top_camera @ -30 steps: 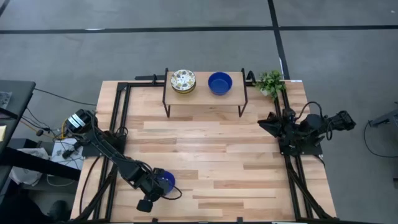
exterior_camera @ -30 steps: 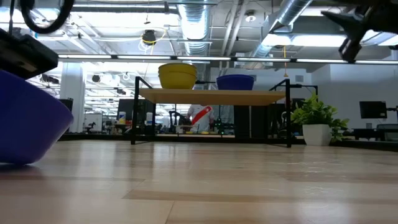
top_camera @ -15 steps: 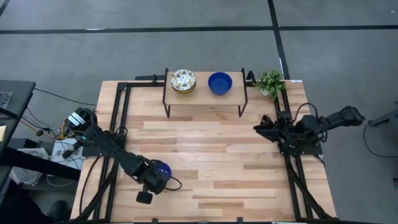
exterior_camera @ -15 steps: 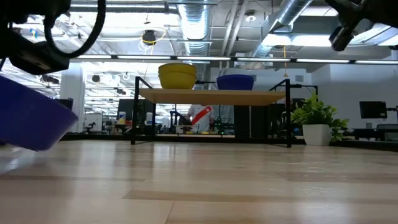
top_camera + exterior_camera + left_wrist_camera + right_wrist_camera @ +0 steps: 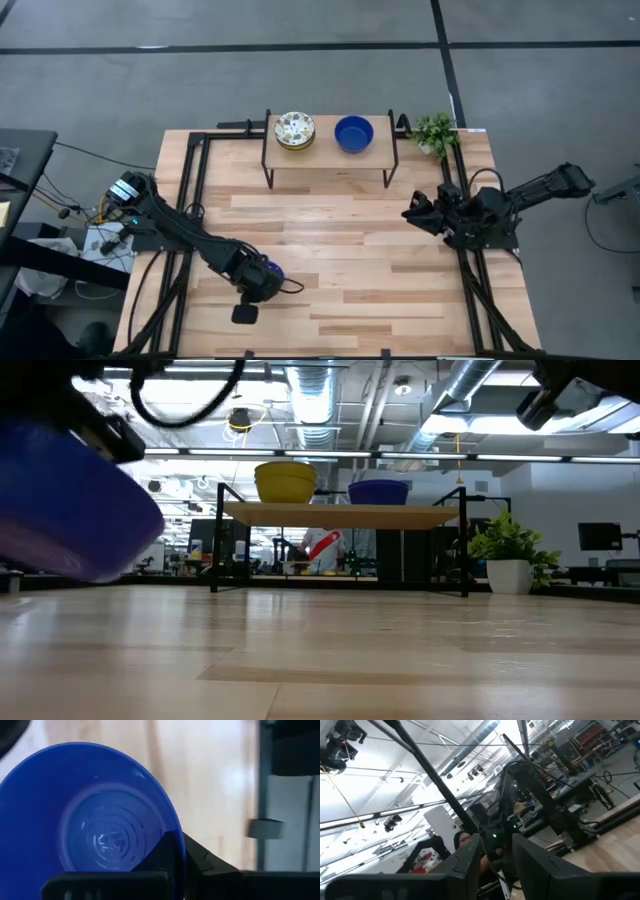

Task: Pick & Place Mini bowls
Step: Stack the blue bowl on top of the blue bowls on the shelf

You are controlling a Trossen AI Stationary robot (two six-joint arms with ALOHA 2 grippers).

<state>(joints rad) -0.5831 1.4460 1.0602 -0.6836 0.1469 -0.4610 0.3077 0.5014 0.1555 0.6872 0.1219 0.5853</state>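
Note:
My left gripper is shut on a glossy cobalt blue mini bowl over the table's near left part. The bowl fills the left wrist view and shows at the left of the low view. On a small raised shelf at the far edge sit a stack of white floral bowls and a blue bowl. My right gripper hovers open above the table's right side, holding nothing; its fingers point up into the room. My left gripper holds the blue bowl by its rim, one finger inside the bowl and the other outside the wall. The bowl is lifted clear of the table and tilted, its underside above the wood.
A small green potted plant stands at the far right corner, next to the shelf's right leg. Black frame rails run along the table's left and right sides. Bare wood lies between the arms and the shelf.
My left gripper has lifted the blue bowl off the table, where it rested a second ago, and carried it up and slightly toward the table's middle, tilting it. My right gripper has moved toward the table's left and near side.

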